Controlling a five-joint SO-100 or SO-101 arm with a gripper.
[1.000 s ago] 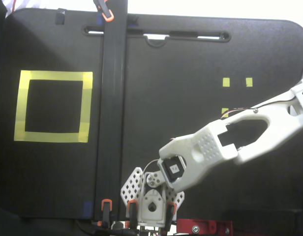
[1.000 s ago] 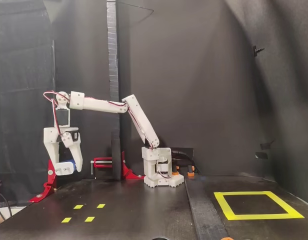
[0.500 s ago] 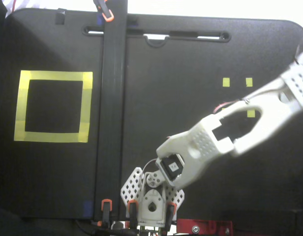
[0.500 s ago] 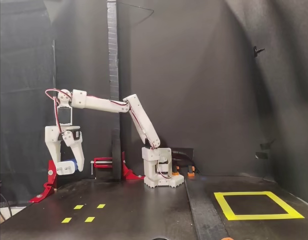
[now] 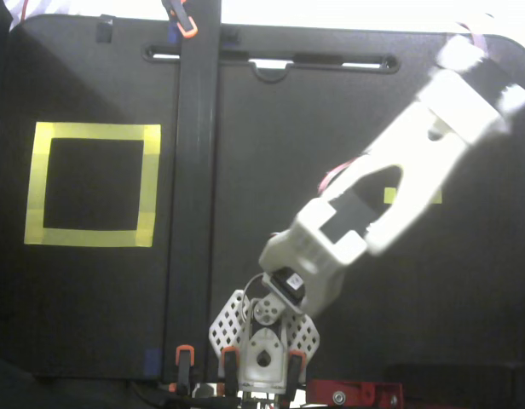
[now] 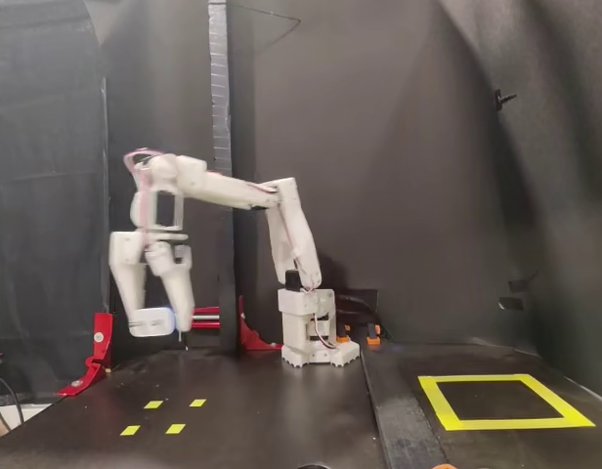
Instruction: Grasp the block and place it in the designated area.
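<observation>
In the side fixed view my gripper (image 6: 156, 322) hangs fingers-down at the left, well above the black table. It is shut on the block (image 6: 152, 319), a small white shape with a bluish edge smeared by motion. The designated area (image 6: 496, 423) is a square of wide yellow tape at the far right of that view, a long way from the gripper. From the top fixed view the designated area (image 5: 92, 132) lies at the left. There the white arm (image 5: 390, 187) reaches toward the upper right, and the gripper and block are hidden beneath its wrist.
Several tiny yellow tape squares (image 6: 152, 404) lie on the table below the gripper. A tall dark post (image 6: 219, 147) and a red clamp (image 6: 98, 352) stand behind. A raised black strip (image 5: 194, 187) runs between the arm's base (image 5: 262, 345) and the designated area.
The arm has swung: its far end moved up and left in the top view, and the gripper carried the block rightward in the side view. It is blurred by motion.
</observation>
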